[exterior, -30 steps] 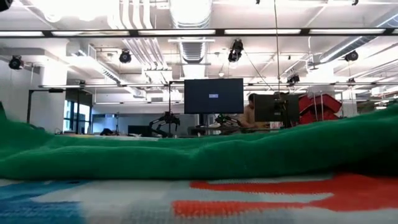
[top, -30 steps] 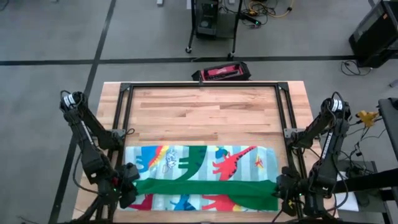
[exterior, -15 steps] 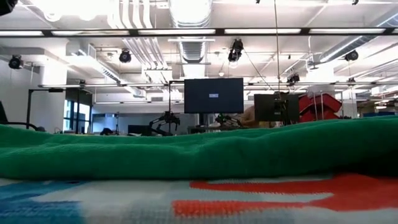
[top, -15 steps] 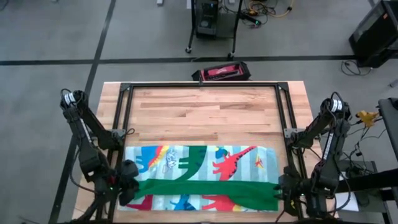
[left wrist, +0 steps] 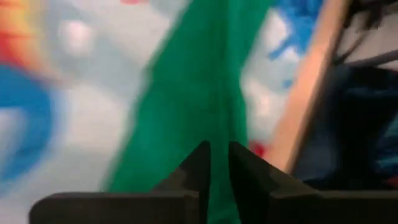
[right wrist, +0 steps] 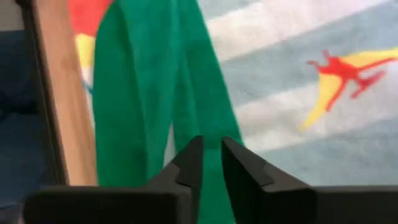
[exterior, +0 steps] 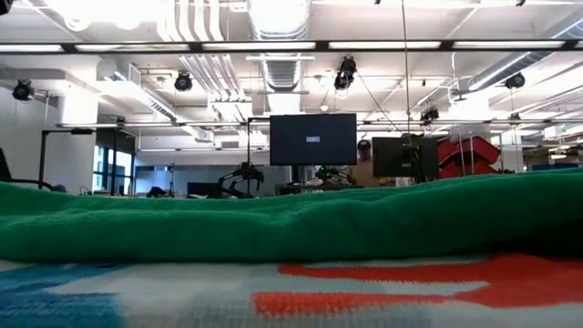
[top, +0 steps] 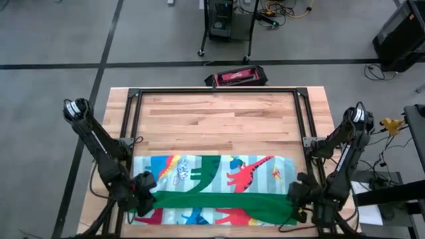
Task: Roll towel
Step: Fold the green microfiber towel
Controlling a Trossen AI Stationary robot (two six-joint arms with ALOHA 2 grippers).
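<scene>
the soft, limp dinosaur-printed striped towel with green back (top: 219, 182) lies along the wooden desk's (top: 219, 119) near edge, its green fold about to be pinched at both ends by left pincer (top: 141, 199) and right pincer (top: 297, 197).

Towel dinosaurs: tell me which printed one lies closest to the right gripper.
The red dinosaur on the towel. It lies right of centre, just beyond the green fold that the right gripper is about to pinch; the green dinosaur sits toward the middle, nearer the left gripper.
</scene>
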